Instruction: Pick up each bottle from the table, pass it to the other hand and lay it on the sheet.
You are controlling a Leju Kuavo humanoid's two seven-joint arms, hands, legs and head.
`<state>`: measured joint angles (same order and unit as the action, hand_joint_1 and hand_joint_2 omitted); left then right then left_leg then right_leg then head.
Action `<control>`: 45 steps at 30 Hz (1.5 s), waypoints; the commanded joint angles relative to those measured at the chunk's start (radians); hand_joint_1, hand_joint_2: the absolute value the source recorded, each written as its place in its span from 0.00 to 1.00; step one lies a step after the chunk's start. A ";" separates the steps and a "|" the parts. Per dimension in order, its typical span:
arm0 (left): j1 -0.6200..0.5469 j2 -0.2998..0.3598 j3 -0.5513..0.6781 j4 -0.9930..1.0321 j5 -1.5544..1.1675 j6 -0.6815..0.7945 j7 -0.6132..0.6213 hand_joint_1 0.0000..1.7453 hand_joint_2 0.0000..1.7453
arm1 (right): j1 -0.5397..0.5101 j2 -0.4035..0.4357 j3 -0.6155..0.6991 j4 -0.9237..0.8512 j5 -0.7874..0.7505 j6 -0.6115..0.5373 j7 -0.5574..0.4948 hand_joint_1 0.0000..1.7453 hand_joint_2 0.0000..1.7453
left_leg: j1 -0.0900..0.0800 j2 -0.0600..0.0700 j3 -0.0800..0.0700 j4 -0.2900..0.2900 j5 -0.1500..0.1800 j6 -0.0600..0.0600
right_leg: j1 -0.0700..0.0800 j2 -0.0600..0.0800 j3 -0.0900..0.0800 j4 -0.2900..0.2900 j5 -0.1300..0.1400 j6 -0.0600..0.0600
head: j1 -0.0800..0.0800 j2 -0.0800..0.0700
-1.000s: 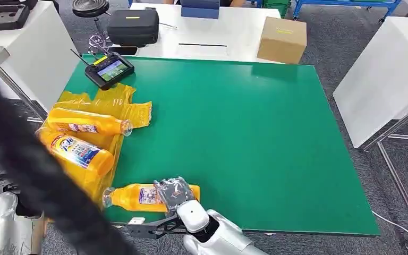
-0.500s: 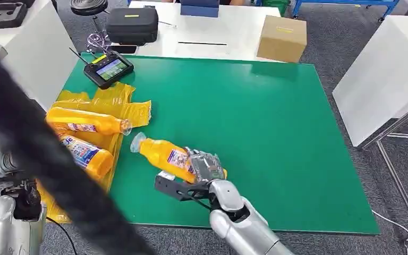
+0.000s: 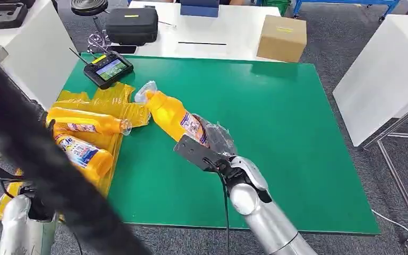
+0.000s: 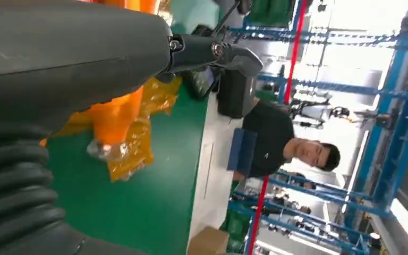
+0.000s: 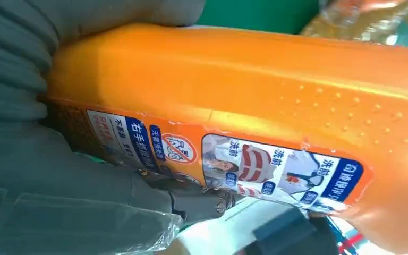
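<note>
My right hand (image 3: 216,140) grips an orange bottle (image 3: 173,115) by its lower body and holds it tilted above the green table (image 3: 297,138), with the clear cap end (image 3: 145,91) toward the yellow sheet (image 3: 103,98). In the right wrist view the labelled bottle (image 5: 255,101) lies across my fingers (image 5: 58,159). Two more orange bottles (image 3: 87,121) (image 3: 85,153) lie on the sheet at the table's left edge. My left hand (image 4: 85,64) has its fingers stretched out, holds nothing and is raised well above the table. The silver left arm (image 3: 21,228) is at the left.
A black remote with a lit screen (image 3: 109,69) lies at the table's far left corner. Behind on a white table are a black case (image 3: 133,24) and a cardboard box (image 3: 281,38). A dark blurred band (image 3: 37,164) crosses the left. A person (image 4: 276,138) sits beyond the table.
My right hand has lifted the bottle off the table's front edge and carried it up and farther away; its cap end has swung toward the back of the table.
</note>
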<state>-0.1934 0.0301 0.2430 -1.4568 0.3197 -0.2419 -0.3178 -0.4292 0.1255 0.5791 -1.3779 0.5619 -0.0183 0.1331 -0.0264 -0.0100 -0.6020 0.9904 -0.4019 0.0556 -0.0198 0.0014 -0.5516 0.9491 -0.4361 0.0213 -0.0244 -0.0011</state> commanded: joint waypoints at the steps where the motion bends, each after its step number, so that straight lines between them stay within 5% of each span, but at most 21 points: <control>1: -0.065 -0.053 -0.108 0.046 -0.004 0.009 0.028 0.00 0.00 | -0.121 0.044 0.029 0.090 -0.070 -0.013 -0.001 1.00 1.00 | 0.001 0.000 0.001 0.000 0.000 -0.004 | 0.000 -0.001 0.002 0.000 -0.001 -0.002 | 0.000 0.000; 9: -0.081 -0.065 -0.165 0.031 -0.020 0.038 0.079 0.00 0.00 | -0.160 0.084 0.078 0.111 -0.057 -0.006 0.027 1.00 1.00 | 0.002 0.000 0.001 -0.001 -0.001 -0.005 | 0.001 -0.001 0.005 0.000 -0.001 -0.002 | 0.000 0.000; 37: -0.131 -0.050 -0.277 0.031 0.020 0.024 0.097 0.00 0.00 | -0.371 0.219 0.195 0.602 0.076 0.036 0.070 1.00 1.00 | 0.002 0.001 -0.002 0.000 0.000 -0.003 | 0.001 0.000 0.003 0.001 0.000 -0.002 | 0.000 0.000; 45: -0.129 -0.044 -0.287 0.023 0.045 0.025 0.114 0.00 0.00 | -0.402 0.224 0.223 0.601 0.086 0.000 0.088 1.00 1.00 | 0.002 0.000 0.000 0.000 0.000 -0.005 | 0.001 0.000 0.005 0.000 -0.001 -0.002 | 0.000 0.000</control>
<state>-0.2850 -0.0389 -0.0084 -1.4553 0.3521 -0.2171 -0.2220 -0.7369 0.3353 0.7374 -0.8873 0.6374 0.0019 0.2052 -0.0254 -0.0099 -0.6053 0.9905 -0.4012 0.0558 -0.0196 0.0015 -0.5506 0.9500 -0.4361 0.0213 -0.0240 -0.0011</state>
